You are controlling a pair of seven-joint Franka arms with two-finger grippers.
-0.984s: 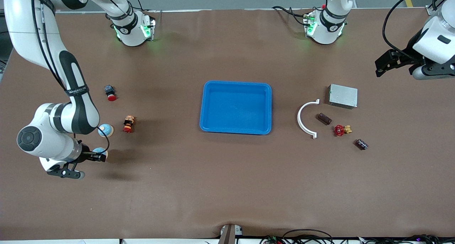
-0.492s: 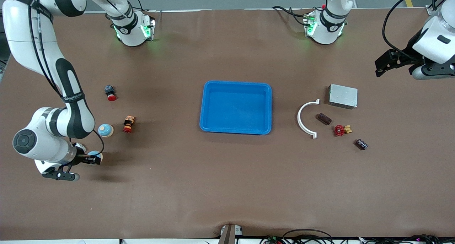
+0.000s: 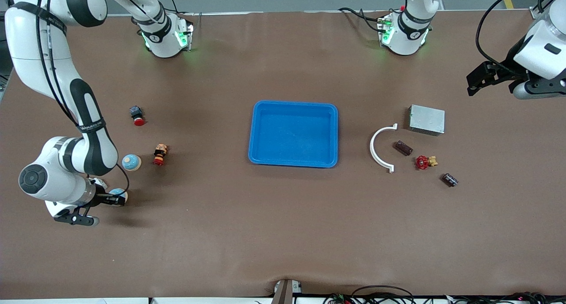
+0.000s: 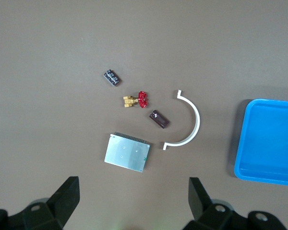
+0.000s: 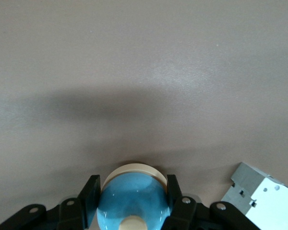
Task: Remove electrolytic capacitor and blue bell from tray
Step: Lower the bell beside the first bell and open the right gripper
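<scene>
My right gripper (image 3: 117, 198) is shut on a blue bell (image 5: 132, 199) with a cream base, held low over the table near the right arm's end. Its fingers (image 5: 90, 194) press the dome from both sides. A second blue bell (image 3: 131, 162) stands on the table beside it, farther from the front camera. A dark capacitor (image 3: 450, 179) (image 4: 112, 77) lies toward the left arm's end, and a brown cylinder (image 3: 403, 148) (image 4: 159, 119) lies close by. My left gripper (image 3: 477, 79) (image 4: 133, 201) hangs open and empty, high over the table by a silver box (image 3: 426, 119). The blue tray (image 3: 255, 131) sits mid-table, empty.
A white curved strip (image 3: 375, 150), a red valve (image 3: 423, 162) and the silver box (image 4: 127, 152) lie round the capacitor. A red push button (image 3: 138, 116) and a small red and black figure (image 3: 159, 155) lie near the bells. A pale grey block (image 5: 264, 196) shows by my right gripper.
My right gripper, with the blue bell in it, has shifted a little toward the right arm's end of the table. The left arm has stayed still.
</scene>
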